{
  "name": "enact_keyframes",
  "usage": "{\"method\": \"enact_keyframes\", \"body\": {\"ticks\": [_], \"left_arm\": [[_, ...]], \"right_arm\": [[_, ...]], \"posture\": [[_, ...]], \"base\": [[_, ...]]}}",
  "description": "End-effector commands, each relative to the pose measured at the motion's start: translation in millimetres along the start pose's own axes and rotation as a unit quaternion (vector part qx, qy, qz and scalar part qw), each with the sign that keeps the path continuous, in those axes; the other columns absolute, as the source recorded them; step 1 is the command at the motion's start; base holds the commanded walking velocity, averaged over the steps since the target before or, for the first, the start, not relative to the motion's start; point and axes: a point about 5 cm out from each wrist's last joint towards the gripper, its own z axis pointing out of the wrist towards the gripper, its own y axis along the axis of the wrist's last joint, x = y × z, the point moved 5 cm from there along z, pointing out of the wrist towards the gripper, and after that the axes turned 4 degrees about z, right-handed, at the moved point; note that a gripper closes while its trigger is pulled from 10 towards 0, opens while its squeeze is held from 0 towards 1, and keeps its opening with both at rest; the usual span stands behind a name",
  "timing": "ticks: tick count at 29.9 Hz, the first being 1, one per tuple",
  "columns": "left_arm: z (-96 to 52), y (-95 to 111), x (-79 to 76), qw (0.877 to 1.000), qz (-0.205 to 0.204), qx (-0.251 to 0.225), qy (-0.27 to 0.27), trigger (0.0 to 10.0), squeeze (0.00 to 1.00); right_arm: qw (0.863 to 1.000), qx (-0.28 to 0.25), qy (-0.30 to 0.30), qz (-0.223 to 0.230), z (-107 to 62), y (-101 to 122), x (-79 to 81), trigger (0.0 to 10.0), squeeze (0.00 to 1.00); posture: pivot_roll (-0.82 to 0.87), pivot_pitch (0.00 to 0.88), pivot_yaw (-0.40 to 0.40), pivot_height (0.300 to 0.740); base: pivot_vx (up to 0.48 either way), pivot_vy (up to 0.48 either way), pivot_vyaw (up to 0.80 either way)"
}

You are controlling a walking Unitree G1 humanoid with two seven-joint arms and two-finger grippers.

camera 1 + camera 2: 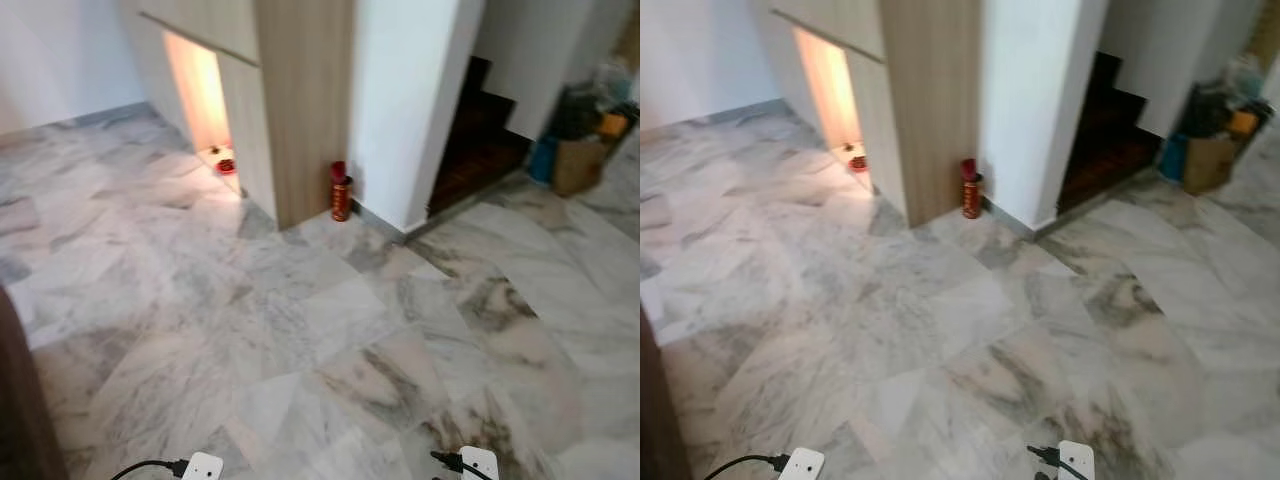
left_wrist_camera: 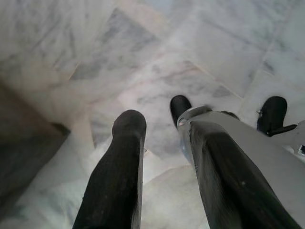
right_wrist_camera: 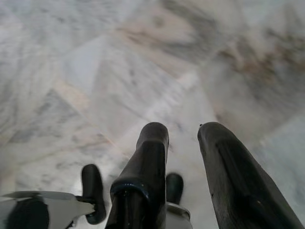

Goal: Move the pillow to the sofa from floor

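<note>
Both arms hang low: left gripper (image 2: 164, 126) and right gripper (image 3: 183, 136) point down at the marble floor (image 1: 300, 320), fingers parted, empty.

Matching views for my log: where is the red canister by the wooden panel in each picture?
Left eye view: red canister stands on the marble floor at the wooden panel's foot, upper centre.
Right eye view: same spot, upper centre.
Left wrist view: faces marble floor under the left tool.
Right wrist view: faces marble floor under the right tool.
Shared landmark: the grey-veined marble floor.
</note>
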Motion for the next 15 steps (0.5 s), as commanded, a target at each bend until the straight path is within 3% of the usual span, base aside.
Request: {"method": "enact_keyframes", "body": {"ticks": [1, 15], "left_arm": [[-0.3, -3.6, 0.6, 1.000, -0.005, 0.006, 0.004, 10.0, 0.00], [-0.1, -3.6, -2.2, 1.000, -0.005, 0.007, 0.002, 10.0, 0.00]], "right_arm": [[1.000, 0.002, 0.003, -0.006, -0.1, -0.7, 0.5, 10.0, 0.00], [1.000, 0.002, 0.014, -0.015, 0.1, -3.0, 6.5, 10.0, 0.00]], "posture": [[-0.10, 0.000, 0.021, 0.740], [-0.08, 0.000, 0.023, 0.740]], "base": [[0.000, 0.000, 0.80], [0.000, 0.000, 0.80]]}}
